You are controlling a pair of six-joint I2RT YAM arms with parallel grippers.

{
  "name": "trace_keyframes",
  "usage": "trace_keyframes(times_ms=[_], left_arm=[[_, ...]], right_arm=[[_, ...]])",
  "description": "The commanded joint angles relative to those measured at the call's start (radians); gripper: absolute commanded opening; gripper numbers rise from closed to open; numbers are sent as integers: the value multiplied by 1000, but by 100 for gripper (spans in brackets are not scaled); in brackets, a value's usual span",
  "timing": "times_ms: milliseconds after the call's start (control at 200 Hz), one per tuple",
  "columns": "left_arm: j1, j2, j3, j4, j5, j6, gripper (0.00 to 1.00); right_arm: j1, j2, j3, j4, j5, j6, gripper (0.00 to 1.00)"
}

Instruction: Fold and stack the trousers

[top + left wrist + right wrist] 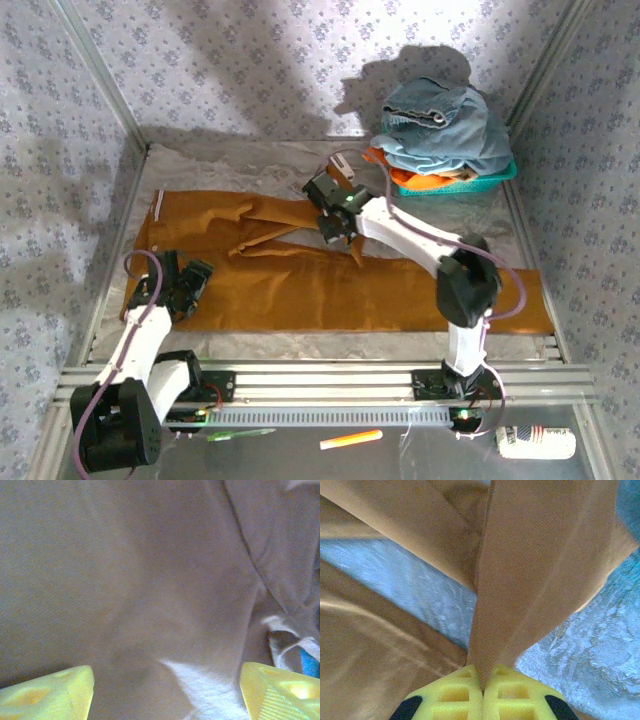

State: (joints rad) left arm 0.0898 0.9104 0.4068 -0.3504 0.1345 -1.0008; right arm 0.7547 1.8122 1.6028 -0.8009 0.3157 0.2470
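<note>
At mid-table the right gripper (482, 680) clamps the trousers' (330, 295) leg edge; the left gripper (167, 685) gapes over their left end.

Left arm (135, 345), right arm (405, 235): white link shells, black joint housings. Lilac cable (128, 265) looped along each. Green lights (462, 412) at bases. Left fingers (47, 690), right fingers (455, 695): yellow plastic, moulded recesses.

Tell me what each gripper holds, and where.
The right gripper pinches the trousers by a fold of the far leg. The left gripper is open, holding nothing.
</note>
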Motion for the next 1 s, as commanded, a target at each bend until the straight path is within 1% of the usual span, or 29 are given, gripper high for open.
trace_keyframes(times_ms=[0,95,175,250,335,420,495,530,580,645,705,785,874,944,989,999], left_arm=[[7,-11,67,-17,20,36,77],[6,5,107,-17,36,55,76],[7,19,143,-23,43,71,76],[3,32,169,-16,52,81,76],[-9,56,200,0,65,88,75],[-38,98,238,10,62,96,76],[-68,140,274,21,61,105,75],[-81,165,293,25,60,109,75],[-100,197,314,30,57,114,76],[-118,234,334,41,57,115,75],[-127,260,350,40,60,118,75],[-132,274,360,40,56,121,75],[-144,269,360,48,39,124,74],[-179,271,370,54,16,149,74],[-225,283,397,37,-23,188,77],[-238,287,406,31,-37,196,77]], right_arm=[[-31,-158,54,-78,-119,32,0],[-77,-245,66,-106,-182,54,0],[-139,-322,62,-111,-244,75,0],[-219,-390,53,-111,-301,101,0],[-313,-453,30,-129,-299,124,0],[-442,-499,-11,-163,-276,137,0],[-552,-548,-90,-168,-171,148,0],[-611,-574,-144,-141,-153,151,0],[-712,-599,-218,-92,-184,176,0],[-806,-607,-278,-32,-290,185,0],[-810,-605,-291,-27,-346,183,0],[-760,-623,-307,-42,-340,177,0],[-699,-679,-351,-58,-345,172,0],[-634,-730,-392,-79,-314,175,0],[-605,-758,-402,-92,-293,185,0],[-599,-762,-427,-94,-292,187,0]])
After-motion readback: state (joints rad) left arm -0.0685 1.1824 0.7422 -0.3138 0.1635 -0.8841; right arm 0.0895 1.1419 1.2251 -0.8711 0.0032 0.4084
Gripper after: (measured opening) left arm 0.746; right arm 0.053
